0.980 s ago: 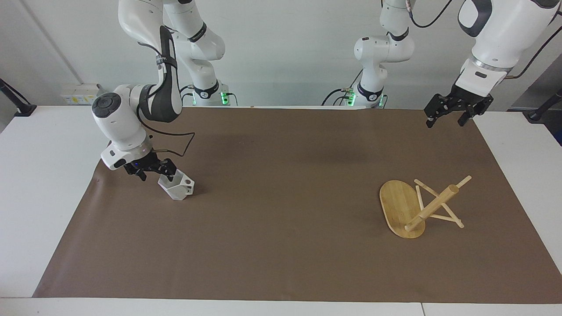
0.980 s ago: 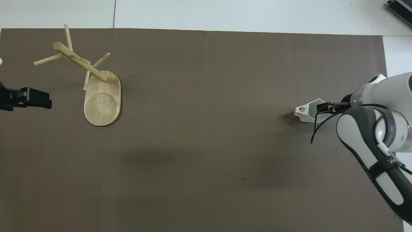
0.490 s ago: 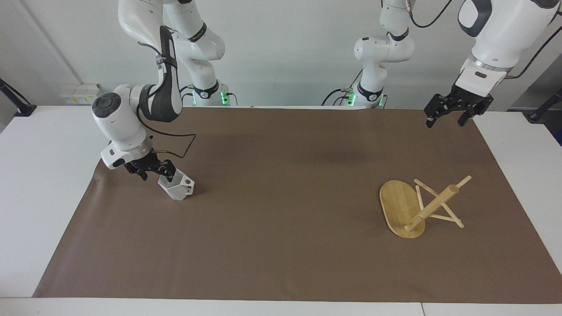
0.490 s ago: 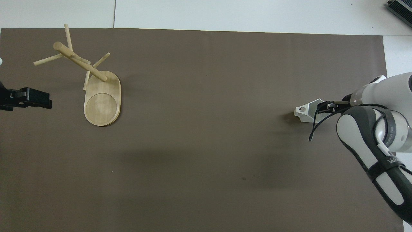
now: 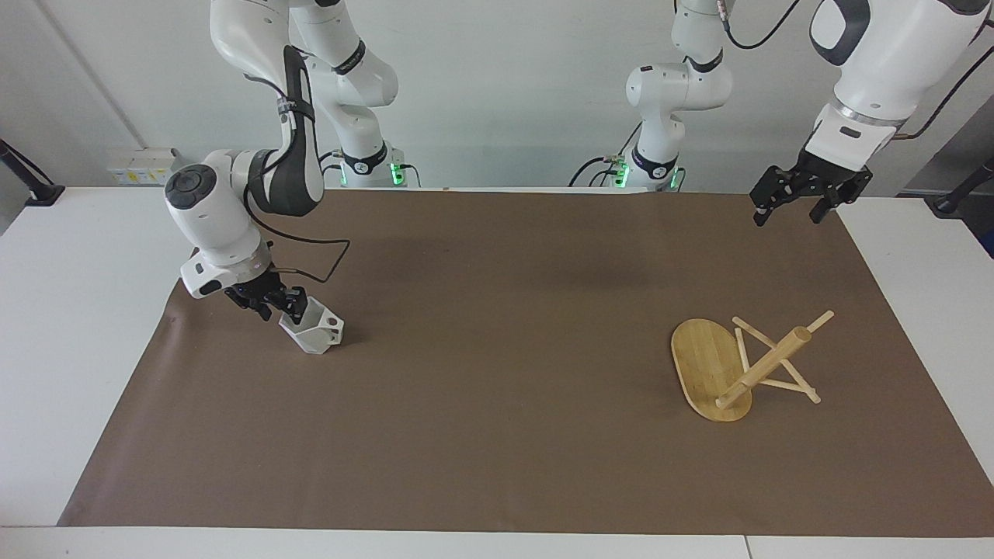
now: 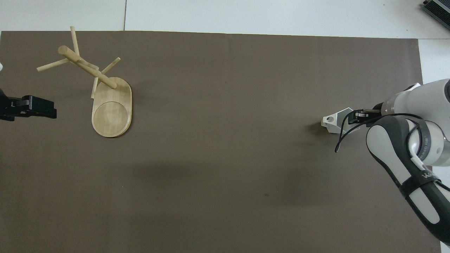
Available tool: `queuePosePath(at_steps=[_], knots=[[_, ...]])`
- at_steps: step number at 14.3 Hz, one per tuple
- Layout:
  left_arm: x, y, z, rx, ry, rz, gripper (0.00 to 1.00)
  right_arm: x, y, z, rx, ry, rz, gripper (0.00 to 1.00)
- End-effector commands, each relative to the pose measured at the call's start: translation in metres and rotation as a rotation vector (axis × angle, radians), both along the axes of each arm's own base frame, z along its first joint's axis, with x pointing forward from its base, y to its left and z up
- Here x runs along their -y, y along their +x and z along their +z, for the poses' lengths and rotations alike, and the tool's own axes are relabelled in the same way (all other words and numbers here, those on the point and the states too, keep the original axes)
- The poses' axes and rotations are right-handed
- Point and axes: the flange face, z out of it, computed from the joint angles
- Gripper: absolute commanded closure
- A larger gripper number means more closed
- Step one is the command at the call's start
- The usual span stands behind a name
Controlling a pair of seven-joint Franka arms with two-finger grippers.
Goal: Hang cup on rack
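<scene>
The only lettering in sight is pale print on the grey joint ring and the dark grey band of the right robot arm (image 6: 420, 175), seen in the overhead view; on the band it starts with what looks like "W" and cannot be made out further. The same band in the facing view carries small print too fine to read. Nothing else bears readable text.

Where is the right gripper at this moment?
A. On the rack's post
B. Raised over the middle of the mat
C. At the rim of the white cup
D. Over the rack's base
C: the right gripper is down at the rim of the cup, which sits on the mat toward the right arm's end, well apart from the rack.
</scene>
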Motion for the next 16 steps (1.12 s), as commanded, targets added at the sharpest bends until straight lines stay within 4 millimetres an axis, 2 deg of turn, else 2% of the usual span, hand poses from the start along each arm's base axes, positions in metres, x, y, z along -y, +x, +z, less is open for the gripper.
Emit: queuePosePath(at_steps=[1, 5, 16], knots=[[-0.0032, -0.0045, 0.0, -0.005, -0.005, 0.006, 0.0, -0.0042, -0.0071, 0.0045, 0.0, 0.009, -0.005, 0.63], [-0.0032, -0.0045, 0.0, -0.005, -0.005, 0.006, 0.0, -0.0042, -0.0071, 0.0045, 0.0, 0.009, -0.005, 0.77], [-0.0032, -0.0045, 0.0, -0.005, -0.005, 0.006, 0.0, -0.0049, -0.0053, 0.0064, 0.004, 0.009, -0.004, 0.99]])
